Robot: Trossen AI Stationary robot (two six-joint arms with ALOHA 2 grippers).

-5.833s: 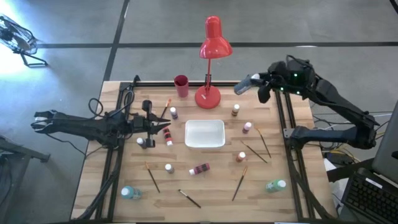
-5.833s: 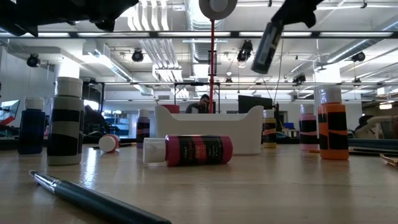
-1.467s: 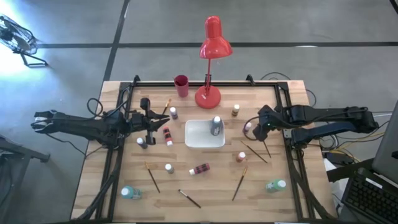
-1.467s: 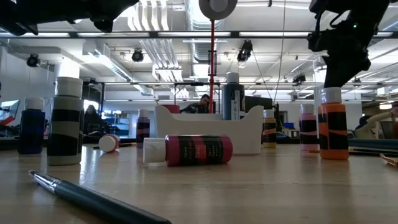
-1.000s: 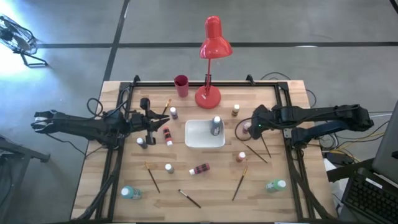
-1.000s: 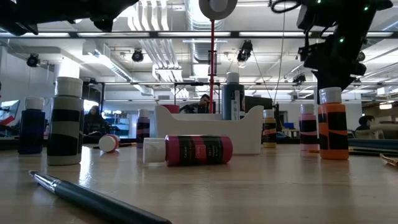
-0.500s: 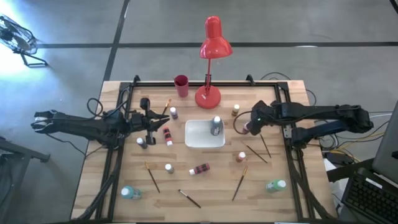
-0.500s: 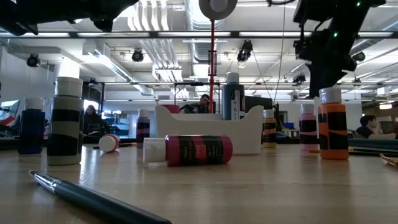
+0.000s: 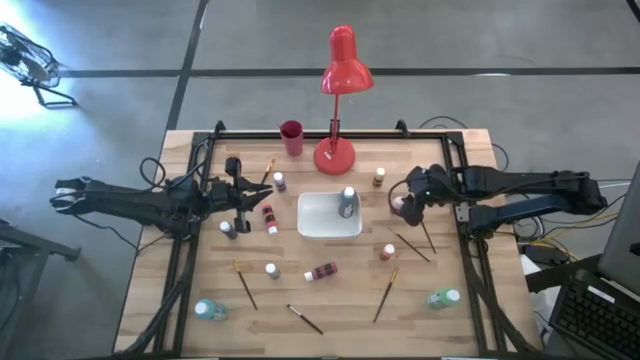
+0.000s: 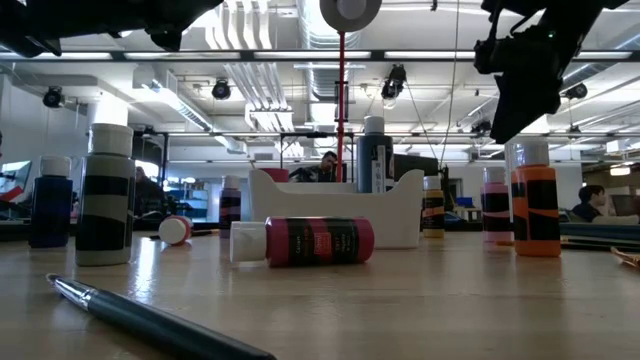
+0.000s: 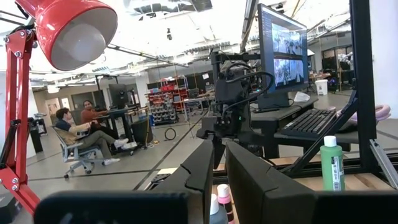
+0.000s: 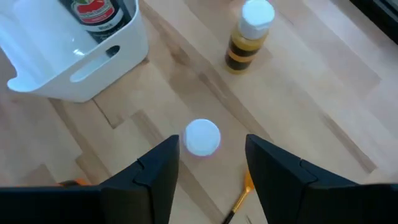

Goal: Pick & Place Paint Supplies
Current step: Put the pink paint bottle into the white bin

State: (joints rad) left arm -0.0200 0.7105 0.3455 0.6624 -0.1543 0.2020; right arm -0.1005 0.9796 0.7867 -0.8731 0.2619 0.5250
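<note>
Right end effector (image 12: pixel 208 168): fingers spread and empty, poised straight over the pink bottle (image 12: pixel 202 136) at centre frame, to straddle its cap.
Pink bottle: upright on the tabletop (image 9: pixel 470 290), right of the white tray (image 9: pixel 328 228).
Tray: holds one dark bottle (image 9: pixel 348 201).
Left end effector (image 9: pixel 262 196): nearly closed, empty, parked at frame left.

This is a large open robotics lab or workshop. Exposed ducts and strip lights (image 10: pixel 250 60) run along the ceiling, a monitor (image 11: pixel 285 46) and keyboard (image 11: pixel 317 121) stand beside the wooden table (image 9: pixel 350 310), and people sit at far workstations.
</note>
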